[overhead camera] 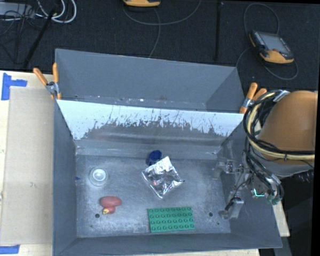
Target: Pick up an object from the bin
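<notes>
While the claw [228, 212] hangs, a studded green plate [170, 219] lies nearby.

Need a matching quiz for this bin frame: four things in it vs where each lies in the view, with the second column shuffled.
Things:
1. green studded plate
2. crinkled silver wrapper
3. clear round cap
4. red lump

Places:
a. far left, the higher of two things there
b. centre
c. lower left
d. lower middle

Pairs: 1-d, 2-b, 3-a, 4-c
</notes>
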Controlling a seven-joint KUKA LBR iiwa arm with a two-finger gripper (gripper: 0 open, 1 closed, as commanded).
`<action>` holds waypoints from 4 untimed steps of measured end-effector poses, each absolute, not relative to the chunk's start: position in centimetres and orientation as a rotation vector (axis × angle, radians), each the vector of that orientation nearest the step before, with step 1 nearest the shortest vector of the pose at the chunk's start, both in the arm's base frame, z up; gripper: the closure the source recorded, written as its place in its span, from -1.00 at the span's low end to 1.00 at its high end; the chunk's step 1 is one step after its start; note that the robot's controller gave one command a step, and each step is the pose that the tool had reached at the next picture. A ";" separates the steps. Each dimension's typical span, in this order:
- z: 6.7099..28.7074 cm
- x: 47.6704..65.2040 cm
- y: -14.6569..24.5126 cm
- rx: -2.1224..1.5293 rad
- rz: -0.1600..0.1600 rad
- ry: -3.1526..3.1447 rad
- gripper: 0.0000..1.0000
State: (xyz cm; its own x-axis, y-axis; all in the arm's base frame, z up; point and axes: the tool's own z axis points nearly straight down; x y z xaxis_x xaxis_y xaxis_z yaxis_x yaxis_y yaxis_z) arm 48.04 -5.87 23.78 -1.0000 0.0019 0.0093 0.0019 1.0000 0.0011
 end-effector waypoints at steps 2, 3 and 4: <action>10.1 47.7 2.8 0.390 0.000 -3.120 -1.00; 11.2 48.4 2.0 0.223 0.000 -3.134 -1.00; 6.9 48.1 1.2 0.082 0.000 -3.144 -1.00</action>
